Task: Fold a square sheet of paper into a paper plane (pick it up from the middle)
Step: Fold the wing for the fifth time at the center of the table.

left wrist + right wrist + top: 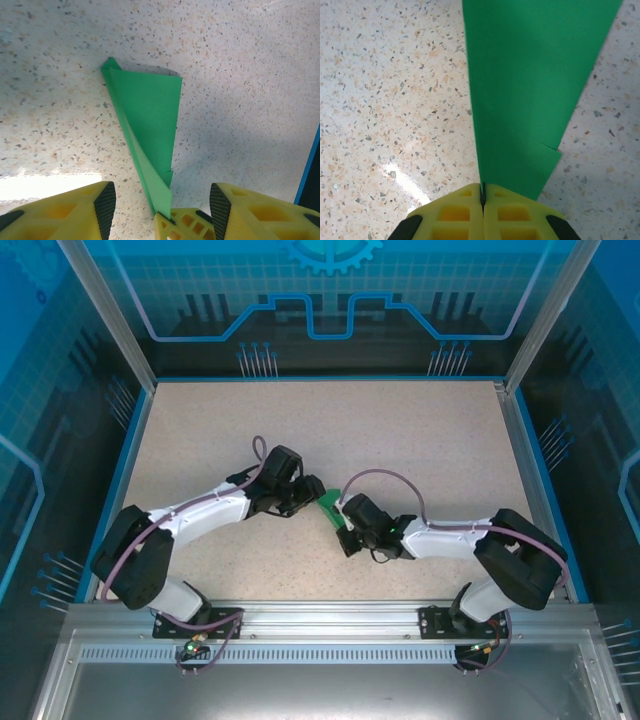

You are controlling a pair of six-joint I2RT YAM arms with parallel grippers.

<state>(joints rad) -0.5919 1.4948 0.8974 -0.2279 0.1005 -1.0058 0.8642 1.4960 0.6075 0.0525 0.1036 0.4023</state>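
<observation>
Left wrist view, left gripper point(160, 197): two yellow fingers point(85, 212) with black pads, spread wide apart, nothing clamped, neither pad touching the paper.

Same view, paper plane point(150, 115): bright green, folded to a long narrow wedge with layered flaps. Narrow tip in the gap between the spread fingers, wide end pointing away beyond the fingertips, a small peak at its far corner.

Same view, right gripper point(172, 222): yellow tips low in that same gap, closed on the narrow tip of the paper plane.

Underneath, table point(250, 75): pale speckled surface on all sides of the fingers. Shadow of the wide end cast on it just past the paper. Whether that end rests on the surface or hangs just above it: cannot tell.

At the side, blue rim point(312, 165): well outside the finger on that side.

Right wrist view: fingers point(455, 212) pressed together, the seam between them a thin dark line, green paper pinched in that seam. Paper widening away from the fingertips and running off the far edge of view. Small stepped flap edge just beside the fingertips. Speckled surface on both sides, a bright glare patch near one finger.

Top external view: both grippers tip to tip near the middle of the table, a green strip between them, partly covered. Exact contact too small to read.
</observation>
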